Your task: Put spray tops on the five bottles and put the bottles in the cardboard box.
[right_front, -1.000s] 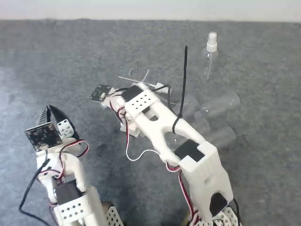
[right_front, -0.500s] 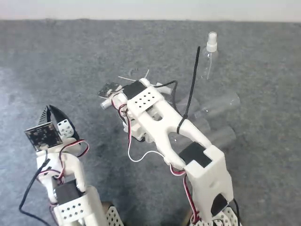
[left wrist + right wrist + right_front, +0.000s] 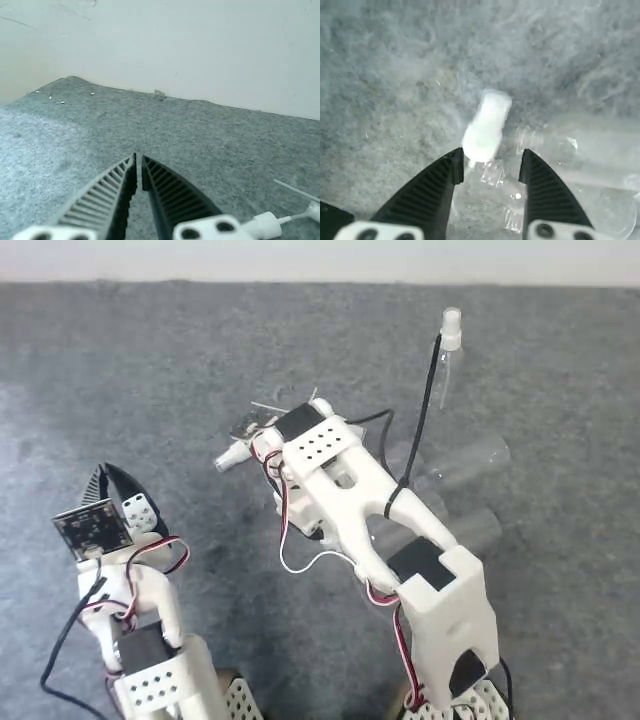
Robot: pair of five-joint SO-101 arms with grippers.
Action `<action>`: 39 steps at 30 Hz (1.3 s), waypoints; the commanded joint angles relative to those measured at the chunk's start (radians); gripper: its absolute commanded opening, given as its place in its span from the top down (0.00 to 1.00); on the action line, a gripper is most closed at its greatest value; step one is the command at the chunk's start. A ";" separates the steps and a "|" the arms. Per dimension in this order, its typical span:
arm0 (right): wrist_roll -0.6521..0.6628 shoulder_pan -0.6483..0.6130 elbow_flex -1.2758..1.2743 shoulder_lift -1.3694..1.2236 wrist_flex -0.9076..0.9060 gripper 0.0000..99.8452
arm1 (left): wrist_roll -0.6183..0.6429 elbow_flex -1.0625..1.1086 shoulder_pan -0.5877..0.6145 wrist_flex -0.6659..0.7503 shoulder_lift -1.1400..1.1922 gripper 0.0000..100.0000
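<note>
Step in hand: picking up a spray top (image 3: 487, 125). My right gripper (image 3: 491, 157) hovers half-open above it; next I'd lower and close.

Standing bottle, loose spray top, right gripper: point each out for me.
standing bottle (image 3: 447, 372), high view, on its clear body.
loose spray top (image 3: 486, 127), right wrist view, on its white head.
right gripper (image 3: 492, 154), right wrist view, midway between its open fingertips.
</note>
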State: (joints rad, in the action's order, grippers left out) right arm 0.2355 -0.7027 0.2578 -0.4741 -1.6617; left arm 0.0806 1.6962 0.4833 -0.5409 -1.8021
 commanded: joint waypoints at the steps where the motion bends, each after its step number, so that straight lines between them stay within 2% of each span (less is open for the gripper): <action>1: 0.041 -0.004 0.057 -0.007 -0.021 0.83 | -0.006 -0.012 0.003 0.002 -0.017 0.99; 28: 0.032 0.004 0.121 -0.197 -0.002 0.83 | -0.006 -0.012 0.003 0.002 -0.017 0.99; 34: 0.032 0.010 0.196 -0.275 -0.012 0.91 | -0.006 -0.012 0.003 0.002 -0.017 0.99; 39: 0.034 0.005 0.224 -0.314 -0.070 0.87 | -0.006 -0.012 0.003 0.002 -0.017 0.99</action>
State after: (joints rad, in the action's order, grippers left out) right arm 0.2601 -0.6951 0.4772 -0.7442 -1.6939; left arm 0.0806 1.6962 0.4833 -0.5409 -1.8021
